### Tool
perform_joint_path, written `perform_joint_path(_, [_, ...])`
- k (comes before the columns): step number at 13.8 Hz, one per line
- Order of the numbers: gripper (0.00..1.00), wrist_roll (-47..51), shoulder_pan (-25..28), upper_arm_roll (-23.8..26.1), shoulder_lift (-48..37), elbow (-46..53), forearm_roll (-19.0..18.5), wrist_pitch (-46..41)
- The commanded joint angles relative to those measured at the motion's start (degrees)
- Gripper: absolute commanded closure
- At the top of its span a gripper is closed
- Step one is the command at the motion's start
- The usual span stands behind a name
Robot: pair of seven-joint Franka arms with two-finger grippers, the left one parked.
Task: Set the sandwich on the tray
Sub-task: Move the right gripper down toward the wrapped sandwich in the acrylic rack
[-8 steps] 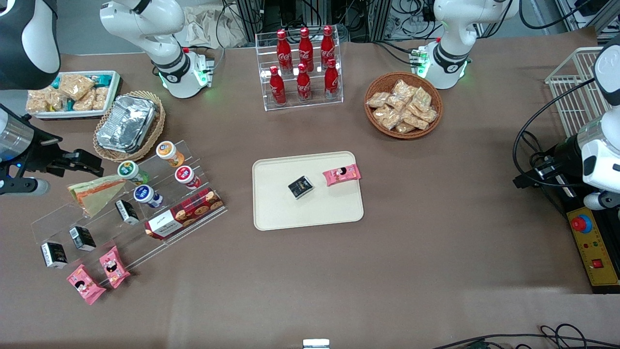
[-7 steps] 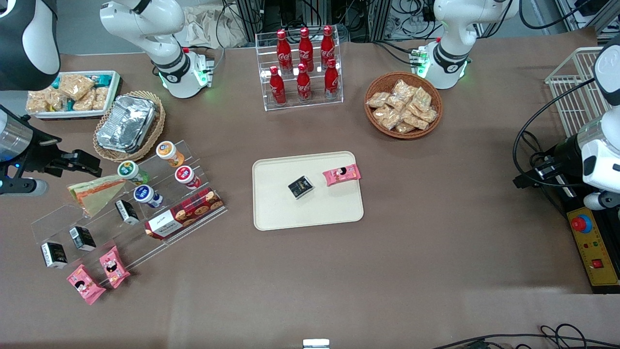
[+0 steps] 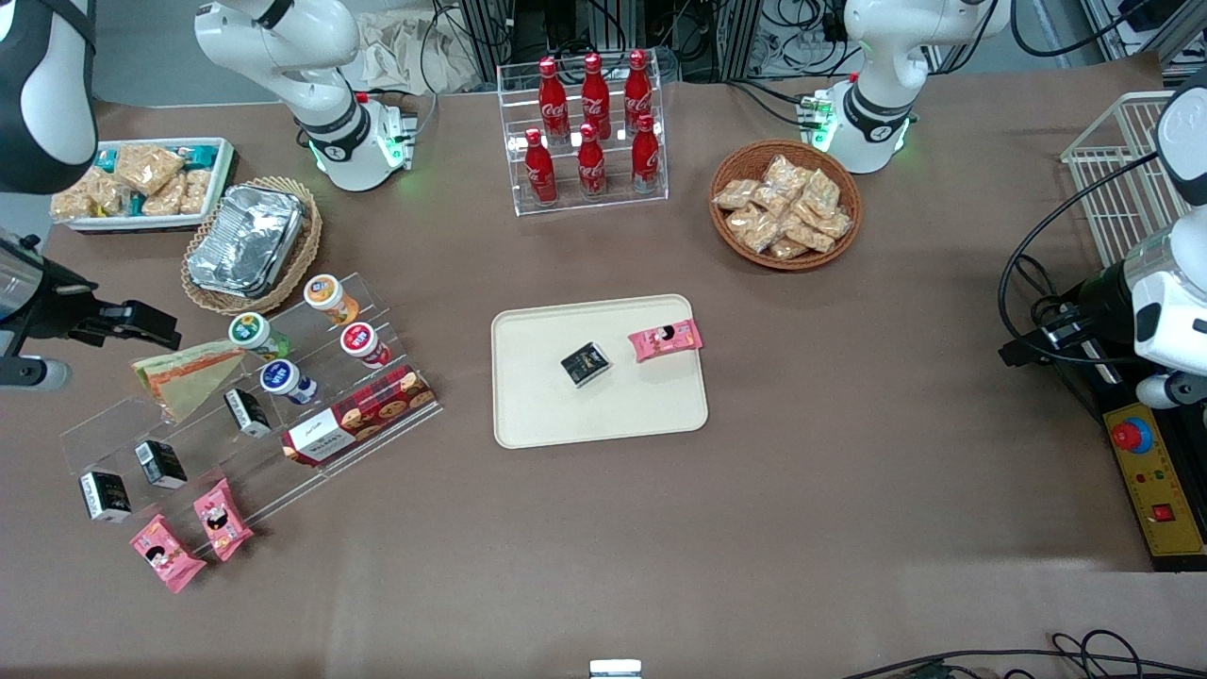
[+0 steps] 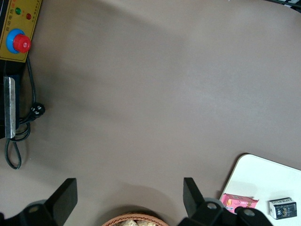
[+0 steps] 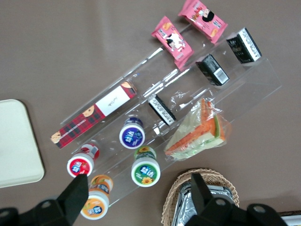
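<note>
clear-wrapped sandwich (image 3: 186,374) lying on acrylic stepped rack (image 3: 123,424) among yogurt cups (image 3: 270,351), not on cream tray (image 3: 528,415) holding black box (image 3: 586,364) and pink packet (image 3: 666,339); gripper (image 3: 149,323) spread wide, empty, above rack's end.

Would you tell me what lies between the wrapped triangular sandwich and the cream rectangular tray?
In the front view, between the sandwich and tray lie small round tubs and a red tartan box.

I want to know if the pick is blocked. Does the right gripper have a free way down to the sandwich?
Probably yes. The gripper, open, hangs high above the level of the sandwich, which lies uncovered on the clear stepped rack; only the green-lidded cup crowds its tip.
</note>
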Motion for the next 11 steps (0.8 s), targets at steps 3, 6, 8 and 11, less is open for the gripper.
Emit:
perform_joint_path(3, [0.03, 2.9, -2.4, 0.0, 1.6, 0.0, -1.4, 0.8])
perform_joint_path(6, [0.02, 13.5, -2.7, -0.1, 1.4, 0.0, -1.4, 0.5])
perform_joint_path(8, [0.02, 21.4, -3.4, -0.1, 1.5, 0.0, -1.4, 0.3])
perform_joint_path(11, [0.03, 29.5, -4.2, -0.2, 2.9, 0.0, -4.6, 0.9])
